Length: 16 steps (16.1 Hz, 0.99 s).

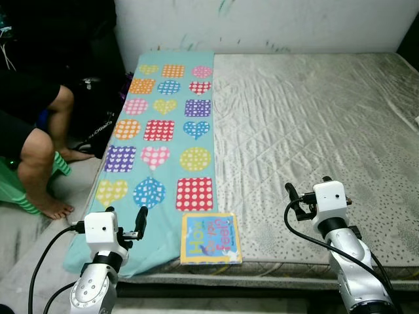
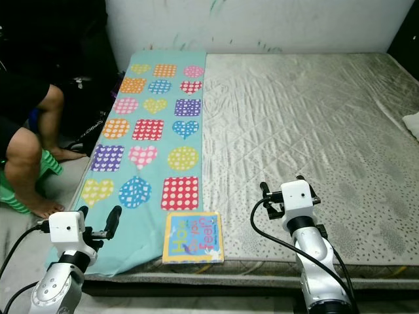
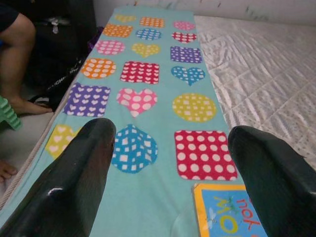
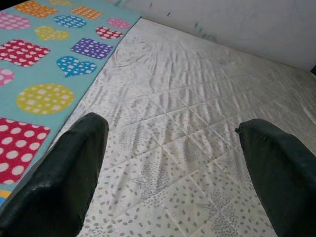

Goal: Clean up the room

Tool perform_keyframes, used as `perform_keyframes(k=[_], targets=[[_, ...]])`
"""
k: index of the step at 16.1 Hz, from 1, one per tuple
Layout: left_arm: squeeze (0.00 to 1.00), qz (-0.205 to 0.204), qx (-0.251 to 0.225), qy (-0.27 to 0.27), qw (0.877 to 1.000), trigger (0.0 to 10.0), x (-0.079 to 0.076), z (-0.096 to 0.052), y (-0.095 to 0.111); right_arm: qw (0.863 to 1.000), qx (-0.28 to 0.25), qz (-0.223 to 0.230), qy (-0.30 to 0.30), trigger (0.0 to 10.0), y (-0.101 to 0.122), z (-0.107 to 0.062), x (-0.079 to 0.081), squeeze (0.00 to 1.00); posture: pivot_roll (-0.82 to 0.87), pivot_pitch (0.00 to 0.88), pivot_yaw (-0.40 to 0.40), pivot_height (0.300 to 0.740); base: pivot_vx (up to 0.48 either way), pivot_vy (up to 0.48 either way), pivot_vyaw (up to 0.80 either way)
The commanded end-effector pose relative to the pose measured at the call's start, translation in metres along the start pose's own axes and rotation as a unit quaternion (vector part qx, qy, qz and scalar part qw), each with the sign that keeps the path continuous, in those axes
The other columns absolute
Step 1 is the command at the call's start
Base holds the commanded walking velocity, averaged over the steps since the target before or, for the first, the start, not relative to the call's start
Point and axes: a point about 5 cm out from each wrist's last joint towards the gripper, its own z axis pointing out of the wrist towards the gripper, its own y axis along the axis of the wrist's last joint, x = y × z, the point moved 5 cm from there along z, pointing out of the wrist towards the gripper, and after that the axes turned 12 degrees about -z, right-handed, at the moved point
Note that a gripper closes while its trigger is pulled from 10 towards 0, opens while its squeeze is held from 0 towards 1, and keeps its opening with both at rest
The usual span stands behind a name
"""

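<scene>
Left eye view: book (image 1: 211, 238) flat at mattress (image 1: 314, 131) near edge, overlapping teal patterned cloth (image 1: 163, 131) | left gripper (image 1: 127, 226) above cloth corner, jaws wide | right gripper (image 1: 298, 203) above bare mattress, jaws wide | seated person's leg (image 1: 39, 157) beside bed.

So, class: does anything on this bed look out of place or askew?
Yes. A children's book lies loose at the mattress's near edge, half on the patterned blanket, slightly crooked. The blanket's near corner droops over the edge.

Left tool (image 3: 168, 177) and right tool (image 4: 173, 173) raised forward, fingers spread wide.
</scene>
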Motion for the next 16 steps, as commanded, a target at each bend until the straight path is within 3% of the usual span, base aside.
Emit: perform_keyframes(k=[1,8,16], targets=[[0.0,0.004,-0.001,0.0,1.0,10.0,0.0027,-0.0014,0.0019,1.0,0.0,0.003,-0.001,10.0,-0.0001,0.0001,0.0,0.0,-0.14,0.06,0.028,0.74,0.319,0.0,0.0],[0.0,0.004,0.0,0.0,1.0,10.0,0.0024,0.0013,0.0023,1.0,0.001,0.005,-0.004,10.0,-0.0012,-0.0005,0.0,0.0,-0.15,0.057,0.032,0.74,0.318,0.0,0.0],[0.0,0.002,0.006,0.017,1.0,10.0,0.0051,0.0045,-0.0004,1.0,0.001,-0.001,0.007,10.0,-0.0012,0.0018,0.0025,0.0,-0.15,0.048,0.025,0.74,0.0,0.0,0.0]])
